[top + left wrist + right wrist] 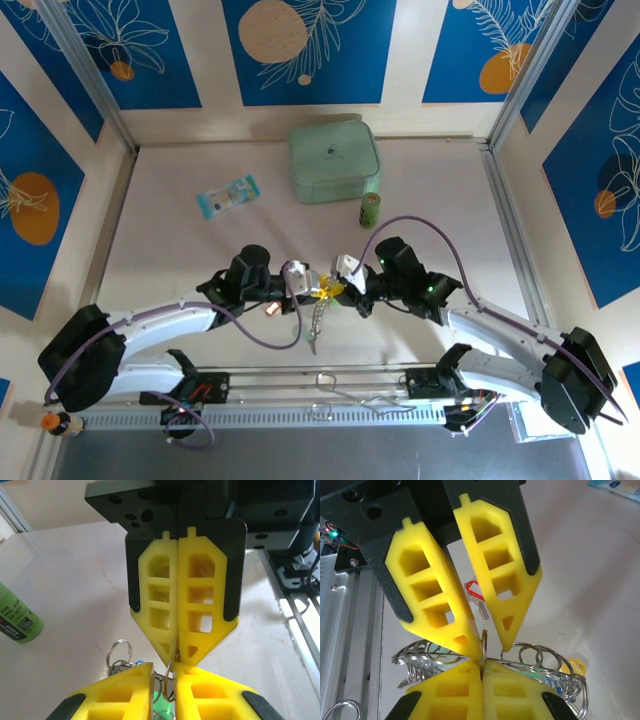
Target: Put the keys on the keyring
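The task looks partly done, with at least one key left to go. Both arms meet over the middle of the desk, close to their bases, and the keyring shows as a silvery, chain-like strand just below the two tools. From the right wrist, a row of small split loops sits strung along a wire beside the fingertips, and a yellow-headed key lies among them, so several of the keys seem to be on the ring already; how many I cannot count in the tangle. A red-headed key lies on the desk by itself, apart from the bunch and joined to nothing that I can see, so it is the plain remainder. The right tool is closed tight, its pads pinching a thin ring seen edge-on. Whether that is the keyring's own rim or a key's small loop I cannot tell. The left tool faces it tip to tip, with a narrow gap between its pads and the same thin ring running through that gap, not clearly clamped. The step in hand seems to be steadying the ring between the two tools
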Robot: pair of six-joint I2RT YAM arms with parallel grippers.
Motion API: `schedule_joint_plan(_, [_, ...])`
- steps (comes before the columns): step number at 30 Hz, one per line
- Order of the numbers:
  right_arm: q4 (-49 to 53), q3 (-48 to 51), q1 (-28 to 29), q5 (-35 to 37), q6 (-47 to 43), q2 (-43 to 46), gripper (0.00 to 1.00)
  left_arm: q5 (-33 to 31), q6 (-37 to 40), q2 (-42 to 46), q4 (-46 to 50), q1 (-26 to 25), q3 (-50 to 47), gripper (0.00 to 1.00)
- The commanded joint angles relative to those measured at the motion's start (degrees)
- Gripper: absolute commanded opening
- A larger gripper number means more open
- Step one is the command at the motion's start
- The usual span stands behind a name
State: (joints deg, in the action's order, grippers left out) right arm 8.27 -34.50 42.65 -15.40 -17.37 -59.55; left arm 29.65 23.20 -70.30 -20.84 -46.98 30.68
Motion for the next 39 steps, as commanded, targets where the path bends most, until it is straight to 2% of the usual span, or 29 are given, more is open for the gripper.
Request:
schedule_joint_plan(1, [9.1, -5.0, 0.9, 0.6, -6.2, -1.2, 0.0, -2.0, 5.2, -0.5, 7.0, -0.9, 2.8, 0.17])
schedule_joint_plan(7, [13.1, -9.2, 1.3, 0.5, -8.7, -2.6, 0.0, -1.6, 6.9, -0.3, 9.9, -0.9, 3.7, 0.0])
schedule_joint_plan(10, [12.2, -9.7, 1.5, 0.5, -8.0, -2.4, 0.0, -1.2, 6.8, 0.1, 9.4, -1.0, 3.4, 0.0])
schedule_joint_plan(11, [10.9, -9.0, 1.5, 0.8, -7.2, -2.0, 0.03, -1.1, 6.3, 0.4, 8.7, -0.9, 3.0, 0.0])
schedule_joint_plan(13, [6.8, -6.4, 1.0, 1.6, -4.9, -0.5, 0.22, -0.8, 5.0, 1.0, 6.0, -1.0, 1.9, 0.0])
schedule_joint_plan(16, [-1.9, -0.6, -0.9, 1.4, 0.5, 2.6, 0.3, -0.2, 1.5, 1.5, -0.2, -1.0, -0.2, 0.0])
schedule_joint_plan(21, [-9.2, 5.2, -3.2, -1.1, 5.3, 5.7, 0.3, 1.2, -4.4, 0.4, -9.6, -0.9, -2.4, 0.0])
schedule_joint_plan(26, [-9.7, 7.0, -3.9, -0.9, 7.5, 7.1, 0.29, 1.2, -5.1, -0.4, -10.6, -1.0, -2.5, 0.0])
schedule_joint_plan(35, [-10.1, 7.1, -3.9, -2.6, 8.4, 6.4, 0.23, 1.0, -5.4, -0.5, -11.3, -1.0, -2.6, 0.0])
schedule_joint_plan(39, [-9.4, 6.8, -3.9, -3.1, 8.7, 5.9, 0.16, 0.9, -5.0, -0.3, -11.2, -0.9, -2.6, 0.0])
